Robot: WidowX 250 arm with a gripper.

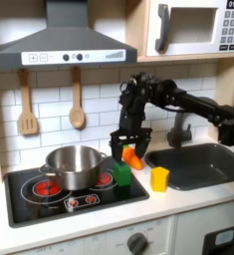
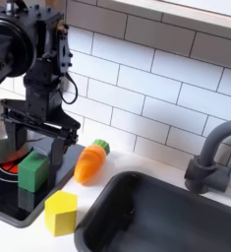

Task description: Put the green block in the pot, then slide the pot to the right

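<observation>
The pincer [image 2: 32, 140] hung open and empty just above the green block [image 2: 31, 169], which sat on the stove edge at the pot's [image 1: 73, 165] four o'clock; I'd drop straight down, straddle it squarely, and avoid nudging the carrot [image 2: 89, 161]

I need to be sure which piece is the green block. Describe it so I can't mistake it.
Start at the black stovetop with its steel pot. At the stovetop's right edge in the first exterior view, just below the gripper, stands the green block. It is the only green piece: the orange carrot toy lies beyond it, and the yellow block sits on the white counter.
</observation>
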